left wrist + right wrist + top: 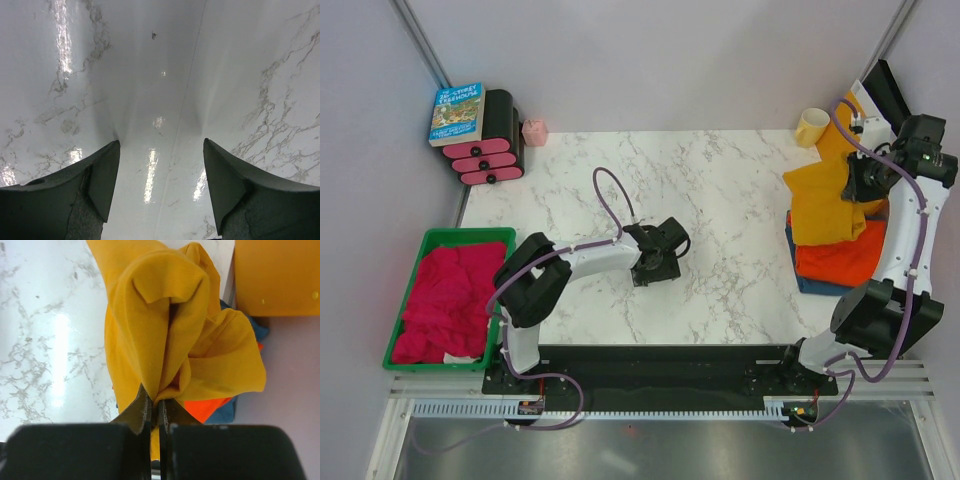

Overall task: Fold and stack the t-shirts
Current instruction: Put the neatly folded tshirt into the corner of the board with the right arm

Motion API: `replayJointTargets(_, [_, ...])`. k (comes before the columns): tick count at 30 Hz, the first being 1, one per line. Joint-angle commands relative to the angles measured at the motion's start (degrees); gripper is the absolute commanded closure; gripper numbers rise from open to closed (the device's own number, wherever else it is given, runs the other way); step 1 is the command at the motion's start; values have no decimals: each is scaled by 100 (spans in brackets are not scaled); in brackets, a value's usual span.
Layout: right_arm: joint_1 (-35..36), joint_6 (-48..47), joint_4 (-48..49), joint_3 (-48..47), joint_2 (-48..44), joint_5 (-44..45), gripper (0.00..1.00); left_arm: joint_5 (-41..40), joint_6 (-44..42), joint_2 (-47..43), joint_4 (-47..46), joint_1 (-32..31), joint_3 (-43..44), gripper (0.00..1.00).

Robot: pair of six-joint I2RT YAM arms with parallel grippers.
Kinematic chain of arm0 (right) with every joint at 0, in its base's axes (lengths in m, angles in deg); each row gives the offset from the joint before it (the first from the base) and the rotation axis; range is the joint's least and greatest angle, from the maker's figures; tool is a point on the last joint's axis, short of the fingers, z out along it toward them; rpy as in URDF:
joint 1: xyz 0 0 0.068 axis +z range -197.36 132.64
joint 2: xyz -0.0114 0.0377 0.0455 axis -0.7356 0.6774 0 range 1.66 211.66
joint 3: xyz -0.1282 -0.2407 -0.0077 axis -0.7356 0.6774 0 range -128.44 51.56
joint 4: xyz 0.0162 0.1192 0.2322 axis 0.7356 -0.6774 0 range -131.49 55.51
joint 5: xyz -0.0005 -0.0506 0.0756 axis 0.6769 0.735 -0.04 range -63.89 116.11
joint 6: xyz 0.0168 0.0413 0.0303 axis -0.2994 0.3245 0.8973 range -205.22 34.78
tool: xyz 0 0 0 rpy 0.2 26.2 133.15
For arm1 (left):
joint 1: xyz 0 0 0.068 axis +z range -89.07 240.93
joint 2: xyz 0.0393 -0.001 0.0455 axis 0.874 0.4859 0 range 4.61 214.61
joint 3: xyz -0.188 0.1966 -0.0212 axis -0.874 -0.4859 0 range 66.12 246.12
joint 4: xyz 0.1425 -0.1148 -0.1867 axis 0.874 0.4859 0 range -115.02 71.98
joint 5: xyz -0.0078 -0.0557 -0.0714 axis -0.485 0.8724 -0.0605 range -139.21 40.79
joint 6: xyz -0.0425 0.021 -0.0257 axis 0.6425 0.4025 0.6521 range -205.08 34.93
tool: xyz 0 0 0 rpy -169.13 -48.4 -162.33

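The mustard-yellow t-shirt hangs bunched at the worktop's right edge, pinched in the closed jaws of the right gripper, whose arm rises from the near right corner and bends over the orange-red t-shirt lying on the blue t-shirt there. The left gripper hovers over the marble near the worktop's middle, fingers spread and holding nothing, its arm stretched low from the near left corner. A blue book by the far left corner bears a title too small to read.
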Motion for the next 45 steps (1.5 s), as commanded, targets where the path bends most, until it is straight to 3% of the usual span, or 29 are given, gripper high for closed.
replayJointTargets(1, [257,286,-197,-352,-220,-259,100,18,-26,2,-81,-68,27,26])
replayJointTargets(10, [179,-38,267,544,-282,295,100,-17,9,-68,-90,-95,-70,26])
replayJointTargets(26, [-876,-724,743,1459,-159,734,100,62,-70,160,-99,-95,97,26])
replayJointTargets(45, [-1342,-619,2701,2548,869,1543,100,185,-202,257,-81,-112,45,26])
